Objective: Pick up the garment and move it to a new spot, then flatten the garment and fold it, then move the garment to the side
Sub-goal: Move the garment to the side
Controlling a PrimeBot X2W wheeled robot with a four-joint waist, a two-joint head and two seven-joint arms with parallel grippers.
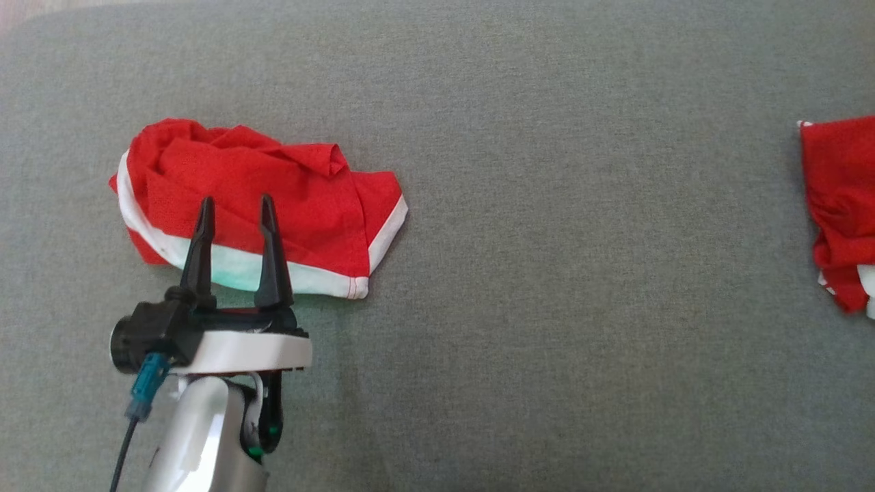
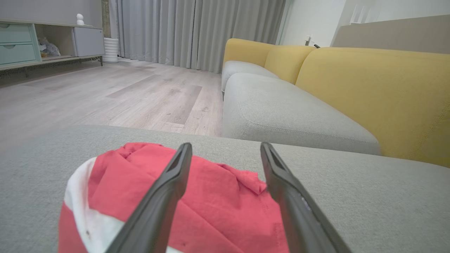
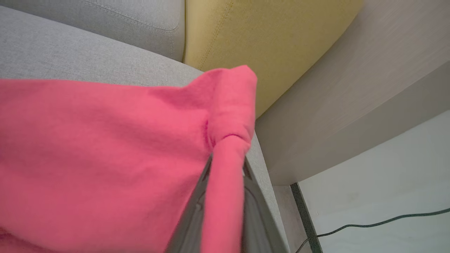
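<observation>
Noted left tool (image 1: pixel 236 199) released, spread wide above crumpled red garment (image 1: pixel 301 198) on grey cushion (image 1: pixel 547 273). Noted right tool (image 3: pixel 226 168) clenched on second red cloth (image 3: pixel 105 140). Judged garment soft, light, floppy; best pinched at the white hem (image 1: pixel 321 280).

Legible text: none. No lettering, label, brand mark, number or sign can be read on the red garment (image 1: pixel 260 198) at left of the head view, nor on the red cloth (image 3: pixel 105 147) in the right wrist view. The same goes for the cabinet (image 2: pixel 35 42) at upper left of the left wrist view.
</observation>
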